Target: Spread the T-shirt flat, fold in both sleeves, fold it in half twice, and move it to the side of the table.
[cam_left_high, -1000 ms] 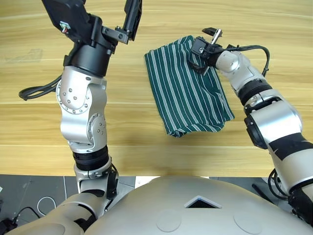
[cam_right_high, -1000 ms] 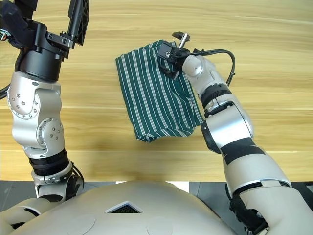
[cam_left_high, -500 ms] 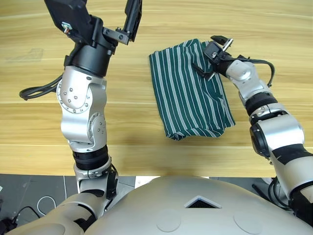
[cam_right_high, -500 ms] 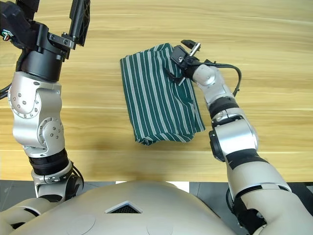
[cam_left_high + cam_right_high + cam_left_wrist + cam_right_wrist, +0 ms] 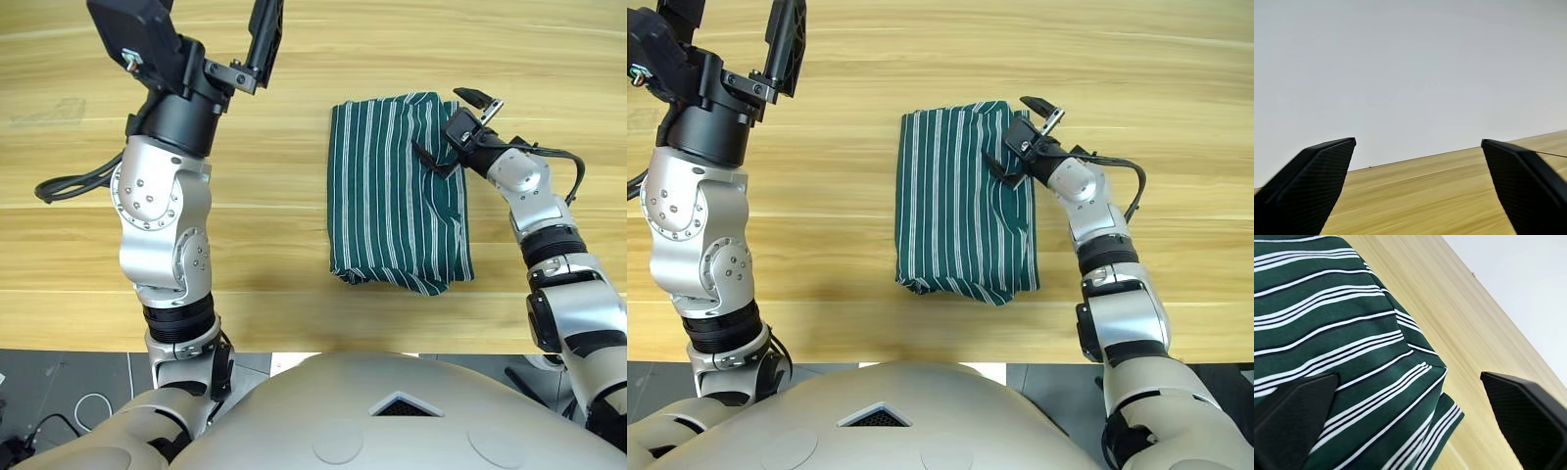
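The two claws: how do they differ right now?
The left claw is raised high above the table; the right claw sits low at the T-shirt's right edge. The left claw faces the far wall; the right claw faces the cloth. Both are open, gripping nothing.

Green white-striped T-shirt [image 5: 397,191] lies folded flat on table.

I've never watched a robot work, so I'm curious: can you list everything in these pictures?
T-shirt: one, dark green with white stripes, folded, lying on the table right of centre.
table: one, light wood, beneath the T-shirt.
cable: black, fixed to the left arm, above the table's left part.
floor: dark, past the table's near edge.
left claw: one, black, open, raised over the table's left part.
right claw: one, black, open, at the T-shirt's far right corner.
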Motion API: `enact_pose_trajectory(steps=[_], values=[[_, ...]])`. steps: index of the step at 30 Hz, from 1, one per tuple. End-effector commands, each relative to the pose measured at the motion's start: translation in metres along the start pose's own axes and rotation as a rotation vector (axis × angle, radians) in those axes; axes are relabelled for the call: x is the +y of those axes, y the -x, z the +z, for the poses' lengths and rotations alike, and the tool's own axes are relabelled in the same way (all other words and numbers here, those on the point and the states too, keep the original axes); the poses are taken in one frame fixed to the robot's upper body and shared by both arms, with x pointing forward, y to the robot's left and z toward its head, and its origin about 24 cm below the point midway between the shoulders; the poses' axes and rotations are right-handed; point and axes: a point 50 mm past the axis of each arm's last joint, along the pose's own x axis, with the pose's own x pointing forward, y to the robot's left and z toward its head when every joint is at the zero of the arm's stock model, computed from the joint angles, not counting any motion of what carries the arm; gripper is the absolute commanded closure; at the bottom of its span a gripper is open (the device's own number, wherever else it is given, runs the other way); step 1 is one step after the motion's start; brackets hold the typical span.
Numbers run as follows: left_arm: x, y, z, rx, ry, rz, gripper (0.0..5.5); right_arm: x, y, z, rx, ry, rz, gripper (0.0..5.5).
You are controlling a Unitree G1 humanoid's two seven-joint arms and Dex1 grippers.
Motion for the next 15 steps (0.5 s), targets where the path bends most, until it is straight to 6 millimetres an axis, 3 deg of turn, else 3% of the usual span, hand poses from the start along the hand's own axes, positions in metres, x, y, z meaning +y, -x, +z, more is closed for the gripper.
enact_pose_trajectory(steps=[1, 3, 5, 8, 10, 12, 15], values=[[0.008, 0.005, -0.01, 0.058, -0.041, 0.006, 0.74, -0.039, 0.009, 0.056, -0.335, -0.072, -0.207, 0.13], [0.01, 0.006, -0.012, 0.074, -0.055, -0.007, 0.74, -0.059, 0.027, 0.088, -0.549, -0.06, -0.326, 0.13], [0.013, 0.013, -0.014, 0.106, -0.108, -0.054, 0.74, -0.071, 0.05, 0.102, -0.66, -0.003, -0.393, 0.13], [0.023, 0.041, -0.018, 0.214, -0.31, -0.192, 0.74, -0.071, 0.074, 0.082, -0.613, 0.019, -0.361, 0.13], [0.026, 0.065, -0.025, 0.316, -0.556, -0.362, 0.74, -0.063, 0.092, 0.064, -0.551, 0.118, -0.263, 0.13], [0.02, 0.092, -0.038, 0.399, -0.833, -0.624, 0.74, -0.053, 0.111, 0.045, -0.447, 0.375, -0.08, 0.13], [0.0, 0.113, -0.045, 0.331, -1.03, -0.918, 0.74, -0.043, 0.131, 0.032, -0.417, 0.72, 0.165, 0.13]])
